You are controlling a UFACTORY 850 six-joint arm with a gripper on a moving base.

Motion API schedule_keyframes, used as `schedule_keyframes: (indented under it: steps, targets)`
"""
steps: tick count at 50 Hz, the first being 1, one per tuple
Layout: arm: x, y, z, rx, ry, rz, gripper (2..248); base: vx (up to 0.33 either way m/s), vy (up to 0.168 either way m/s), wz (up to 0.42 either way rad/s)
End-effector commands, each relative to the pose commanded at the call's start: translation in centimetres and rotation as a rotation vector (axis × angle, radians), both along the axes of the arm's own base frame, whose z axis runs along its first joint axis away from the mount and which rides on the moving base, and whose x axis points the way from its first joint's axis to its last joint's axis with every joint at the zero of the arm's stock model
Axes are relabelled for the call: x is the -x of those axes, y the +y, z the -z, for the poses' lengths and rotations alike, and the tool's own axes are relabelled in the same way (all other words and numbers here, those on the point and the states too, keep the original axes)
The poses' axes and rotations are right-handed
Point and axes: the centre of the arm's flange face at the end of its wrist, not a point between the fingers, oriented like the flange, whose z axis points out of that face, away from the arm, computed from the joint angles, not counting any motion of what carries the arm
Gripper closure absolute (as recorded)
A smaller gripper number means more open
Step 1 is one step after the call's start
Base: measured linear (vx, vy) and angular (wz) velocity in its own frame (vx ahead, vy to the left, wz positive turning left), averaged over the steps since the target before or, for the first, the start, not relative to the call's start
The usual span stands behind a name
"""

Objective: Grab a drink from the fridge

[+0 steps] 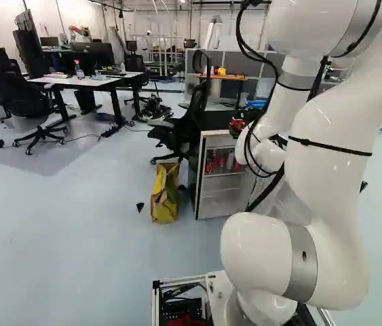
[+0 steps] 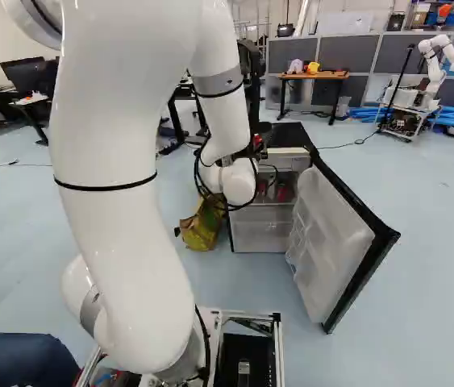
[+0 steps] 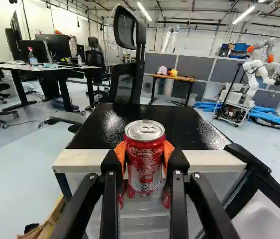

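Red can (image 3: 144, 162): upright between both orange pads (image 3: 168, 152), touching each; near the front edge of the fridge top (image 3: 105, 130).
Gripper (image 1: 238, 125): clamped on the can from two sides.

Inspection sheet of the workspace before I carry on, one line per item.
Surface: fridge top black, pale patches, glare or dust unclear.
Job's things: red can upright; more cans inside the fridge, door open.
Clutter: yellow bag on the floor beside the fridge.
Gripper: shut on the red can from both sides.
Cables: black cables looping off the arm near the fridge.
Surroundings: chair behind the fridge, another robot farther off.
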Motion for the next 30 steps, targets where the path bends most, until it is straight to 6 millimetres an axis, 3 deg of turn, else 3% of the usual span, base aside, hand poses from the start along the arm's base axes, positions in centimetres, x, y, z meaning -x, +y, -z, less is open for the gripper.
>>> schedule_keyframes:
  steps: [15, 30]
  targets:
    - [-2.1, -0.6, -1.0, 0.016, 0.0, -0.004, 154, 0.0, 0.0, 0.0]
    - [-4.3, -1.1, -0.4, 0.019, 0.032, -0.008, 154, 0.0, 0.0, 0.0]
